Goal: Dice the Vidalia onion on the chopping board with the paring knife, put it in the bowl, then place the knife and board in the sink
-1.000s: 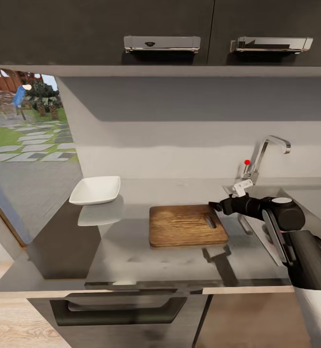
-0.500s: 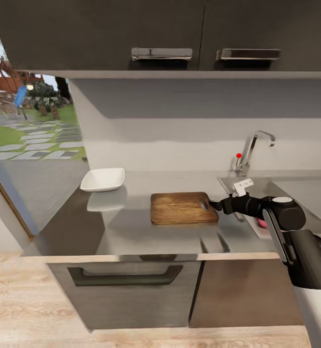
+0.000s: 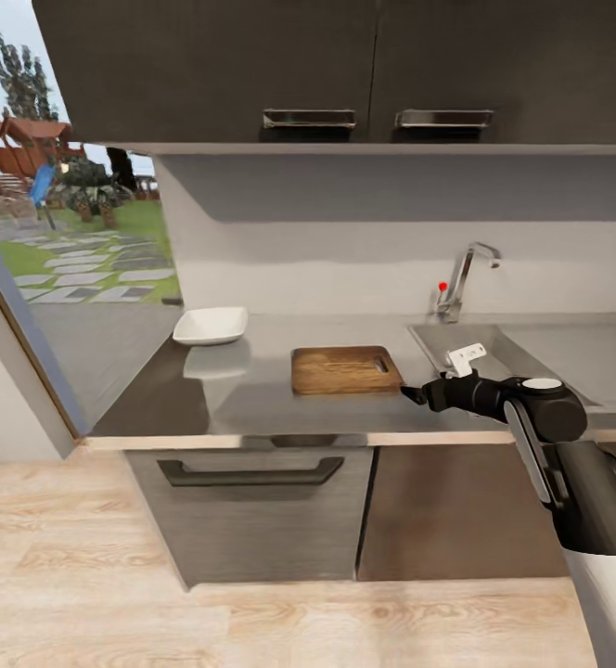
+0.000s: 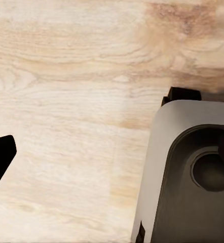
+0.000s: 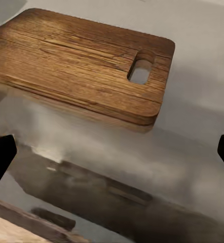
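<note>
The dark brown chopping board (image 3: 345,369) lies flat on the grey countertop (image 3: 252,399), its slot hole toward the sink (image 3: 456,351). The white bowl (image 3: 211,326) stands to the left of the board, near the back. My right gripper (image 3: 410,394) hovers open at the counter's front edge, just off the board's right front corner. In the right wrist view the board (image 5: 81,61) lies ahead of the right gripper (image 5: 112,157), with nothing between the fingertips (image 5: 0,154). My left gripper (image 4: 112,157) hangs open over the wooden floor. The Vidalia onion and the paring knife are out of view.
A chrome faucet (image 3: 463,276) with a red knob rises behind the sink. Dark upper cabinets (image 3: 345,65) hang above the counter, and dark lower cabinets (image 3: 252,501) with bar handles stand below it. A window (image 3: 67,232) is at the left. The robot's base (image 4: 188,177) is beside the left gripper.
The whole view has pulled back from the counter, so the camera has moved away. My right gripper, earlier over the board's slot end, is now at the counter's front edge.
</note>
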### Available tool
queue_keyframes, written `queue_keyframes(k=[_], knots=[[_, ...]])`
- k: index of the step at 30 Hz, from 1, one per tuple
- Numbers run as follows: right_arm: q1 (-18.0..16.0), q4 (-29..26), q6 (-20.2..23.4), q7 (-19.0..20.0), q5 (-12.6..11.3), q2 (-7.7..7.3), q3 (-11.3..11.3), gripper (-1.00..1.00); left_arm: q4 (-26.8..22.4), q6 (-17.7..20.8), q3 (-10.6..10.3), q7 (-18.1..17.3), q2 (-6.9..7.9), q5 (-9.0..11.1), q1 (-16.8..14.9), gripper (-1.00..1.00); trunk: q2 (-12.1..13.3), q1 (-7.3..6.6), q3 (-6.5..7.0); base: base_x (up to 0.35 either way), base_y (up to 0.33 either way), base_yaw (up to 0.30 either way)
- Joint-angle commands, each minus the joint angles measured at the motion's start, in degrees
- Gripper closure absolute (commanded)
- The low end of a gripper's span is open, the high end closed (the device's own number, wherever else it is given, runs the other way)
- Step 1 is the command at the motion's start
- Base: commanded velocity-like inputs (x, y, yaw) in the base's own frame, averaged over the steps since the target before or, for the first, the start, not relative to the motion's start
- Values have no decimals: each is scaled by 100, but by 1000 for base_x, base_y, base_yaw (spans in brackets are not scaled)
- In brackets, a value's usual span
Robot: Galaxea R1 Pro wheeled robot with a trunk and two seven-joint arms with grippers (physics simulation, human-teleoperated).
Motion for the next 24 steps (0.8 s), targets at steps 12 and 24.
queue_keyframes(k=[12, 24], knots=[[-4, 547, -218, 15, 51, -13, 36, -100, 24, -44, 1, -13, 0, 54, -11, -100, -4, -4, -5, -341, 0, 0], [5, 4290, -3423, 15, 1176, -35, 45, -100, 24, -44, 1, -13, 0, 51, -11, -100, -4, -4, -5, -220, 0, 0]])
